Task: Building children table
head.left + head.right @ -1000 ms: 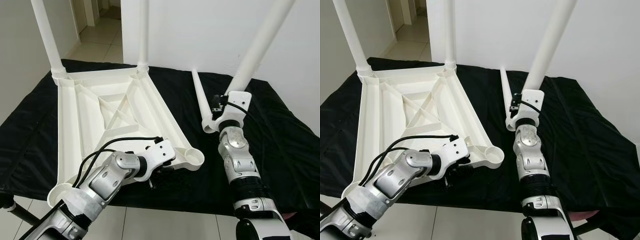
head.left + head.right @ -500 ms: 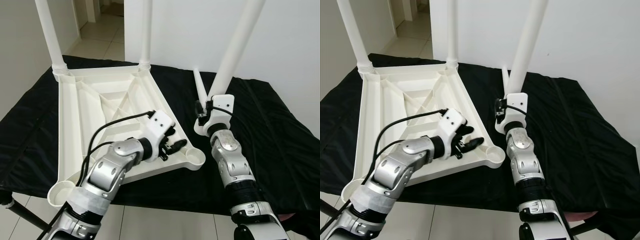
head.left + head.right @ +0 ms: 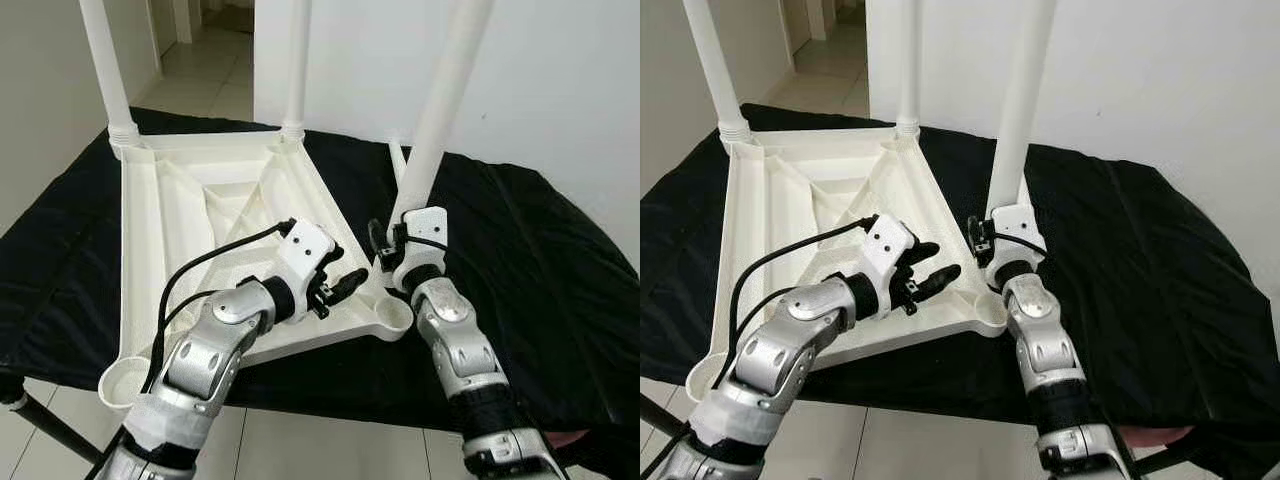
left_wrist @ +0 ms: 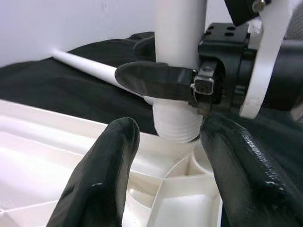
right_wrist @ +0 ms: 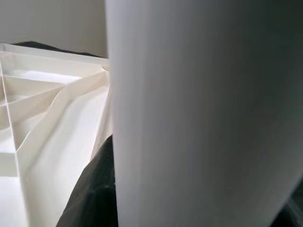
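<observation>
My head views are bright, evenly lit and sharp, with soft shadows only. In my right wrist view the white leg (image 5: 203, 113) is a close blur; glossy highlights sit on the left end effector's fingers (image 4: 102, 175).

We look along our left gripper (image 4: 163, 182), its two black fingers (image 4: 102, 177) spread apart over the white ribbed tabletop (image 4: 42, 142). Just beyond them our right gripper (image 4: 163, 80) is clamped around a white leg (image 4: 180, 33), which stands upright with its threaded end just above a round socket (image 4: 203, 158) at the tabletop's corner. Behind, another leg (image 4: 85, 66) lies on the black cloth (image 4: 57, 80).
</observation>
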